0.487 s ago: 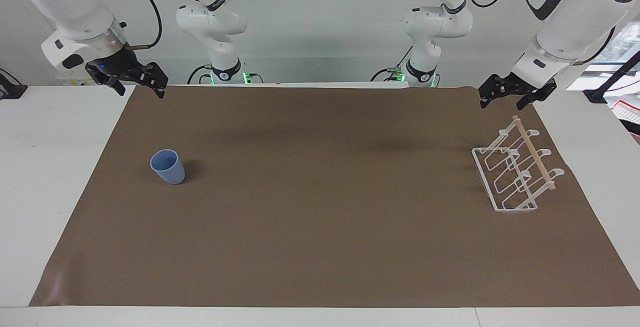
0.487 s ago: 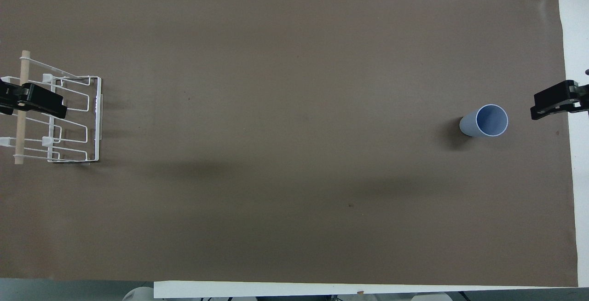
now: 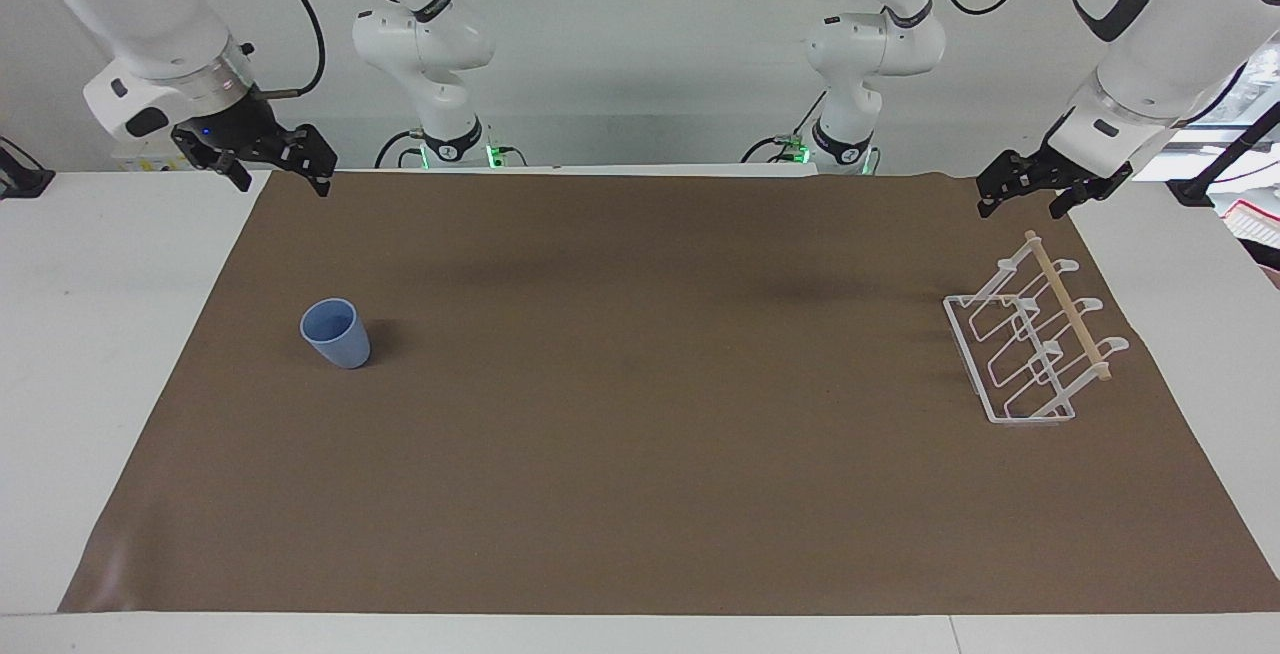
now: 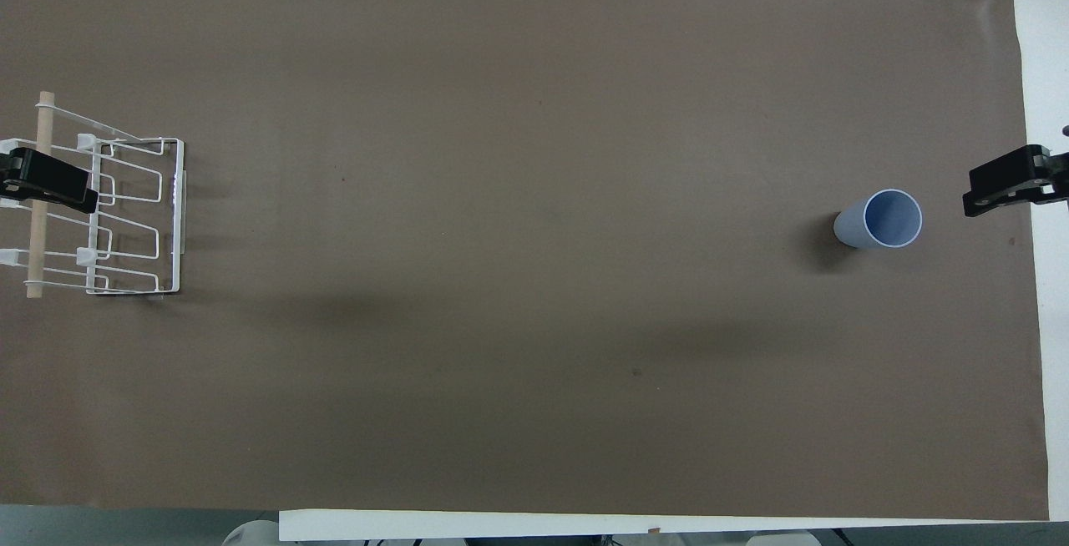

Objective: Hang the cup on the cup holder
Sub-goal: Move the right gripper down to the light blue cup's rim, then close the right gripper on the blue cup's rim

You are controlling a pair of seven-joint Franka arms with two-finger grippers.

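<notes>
A light-blue cup (image 3: 335, 334) (image 4: 885, 219) stands upright, mouth up, on the brown mat toward the right arm's end of the table. The white wire cup holder (image 3: 1030, 354) (image 4: 125, 212), with its wooden rod (image 3: 1068, 306) across the top, stands toward the left arm's end. My left gripper (image 3: 1022, 204) (image 4: 50, 183) hangs open in the air over the holder's rod side and touches nothing. Up in the air at the mat's edge, apart from the cup, my right gripper (image 3: 281, 184) (image 4: 1002, 187) is open and holds nothing.
A brown mat (image 3: 640, 454) covers most of the white table (image 3: 90, 354), leaving bare white strips at both ends. The two arm bases (image 3: 450, 149) stand at the robots' edge. Nothing else lies on the mat between cup and holder.
My left gripper has drawn back a little toward the left arm's end of the table. Right gripper, cup and holder have not moved.
</notes>
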